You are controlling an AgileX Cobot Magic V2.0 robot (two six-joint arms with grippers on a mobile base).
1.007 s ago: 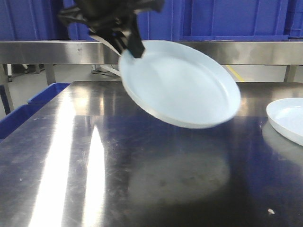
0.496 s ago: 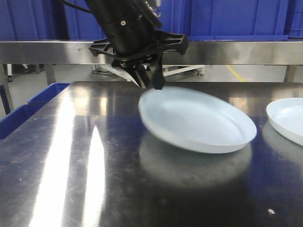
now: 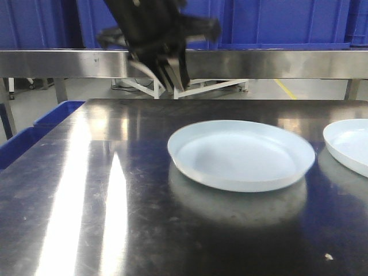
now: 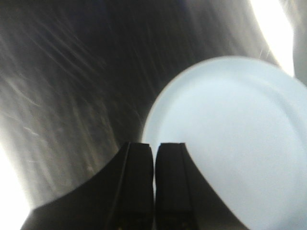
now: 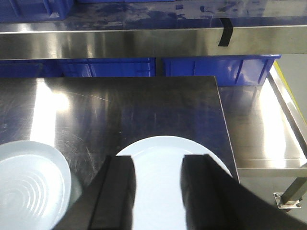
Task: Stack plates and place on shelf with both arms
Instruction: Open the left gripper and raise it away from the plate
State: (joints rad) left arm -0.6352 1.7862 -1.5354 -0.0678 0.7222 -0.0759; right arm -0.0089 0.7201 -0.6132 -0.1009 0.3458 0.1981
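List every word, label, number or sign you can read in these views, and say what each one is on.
None: no text can be read in any view.
The blue crates show no label or print.
The shelf rail carries only a blank black tape strip.
The middle plate and the plate at the right edge are plain.
The left wrist view is too blurred to show any marking.

Front cam low across tabletop (image 3: 86,201) toward shelf (image 3: 276,63); 2 wrist cams close above, sharing plates (image 4: 230,134).
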